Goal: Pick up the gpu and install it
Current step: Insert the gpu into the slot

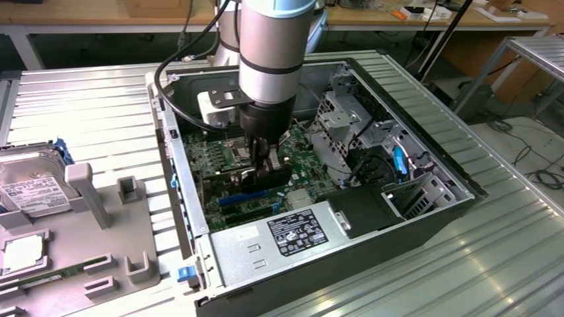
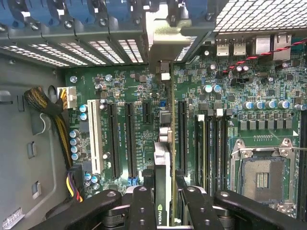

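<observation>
Wrist view looks along the gpu (image 2: 160, 211), held edge-on with the gripper (image 2: 164, 179) clamped on its two faces, over the motherboard (image 2: 120, 86) just beside a long black slot (image 2: 182, 136). A braided cable bundle (image 2: 48, 108) lies well aside. On the exterior view, the power supply (image 1: 238, 247) and drive cage (image 1: 339, 122) stand clear of the arm.

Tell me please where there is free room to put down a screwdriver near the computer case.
The ribbed table is bare on the exterior view's right of the case, and again beyond the grey tray. Inside the case it is crowded: the gripper holds the gpu over the motherboard.
</observation>
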`<state>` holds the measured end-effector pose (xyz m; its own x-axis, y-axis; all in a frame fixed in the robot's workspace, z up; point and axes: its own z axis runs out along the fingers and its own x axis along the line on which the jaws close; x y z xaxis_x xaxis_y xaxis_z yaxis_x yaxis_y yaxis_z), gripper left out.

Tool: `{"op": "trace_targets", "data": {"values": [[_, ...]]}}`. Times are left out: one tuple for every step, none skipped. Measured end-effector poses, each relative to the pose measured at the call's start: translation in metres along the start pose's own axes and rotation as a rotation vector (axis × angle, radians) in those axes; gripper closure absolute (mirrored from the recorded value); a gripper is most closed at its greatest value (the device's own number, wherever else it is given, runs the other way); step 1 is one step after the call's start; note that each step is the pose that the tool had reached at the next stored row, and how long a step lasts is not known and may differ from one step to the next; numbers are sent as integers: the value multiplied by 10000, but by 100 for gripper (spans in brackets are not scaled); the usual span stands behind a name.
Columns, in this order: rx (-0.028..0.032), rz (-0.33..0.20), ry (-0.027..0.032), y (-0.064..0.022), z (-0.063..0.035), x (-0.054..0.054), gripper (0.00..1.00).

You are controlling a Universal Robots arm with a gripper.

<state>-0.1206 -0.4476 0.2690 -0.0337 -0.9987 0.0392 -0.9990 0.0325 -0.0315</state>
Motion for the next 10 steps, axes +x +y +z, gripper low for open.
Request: {"op": "trace_targets", "data": {"values": [[-1,1,-1,4,0,0,73],[-1,2,-1,7,0,0,73],[-1,0,-2,7,0,0,73],[-1,-1,-2,8,0,1,73],[-1,-1,-2,10,-1,1,73],[0,0,-2,14,0,1,73],[-1,1,-2,19,-1,2,73],[-1,0,-1,24,-1,2,73],[-1,0,-2,31,-1,2,73],[-1,0,-2,37,-1,2,73]]}}
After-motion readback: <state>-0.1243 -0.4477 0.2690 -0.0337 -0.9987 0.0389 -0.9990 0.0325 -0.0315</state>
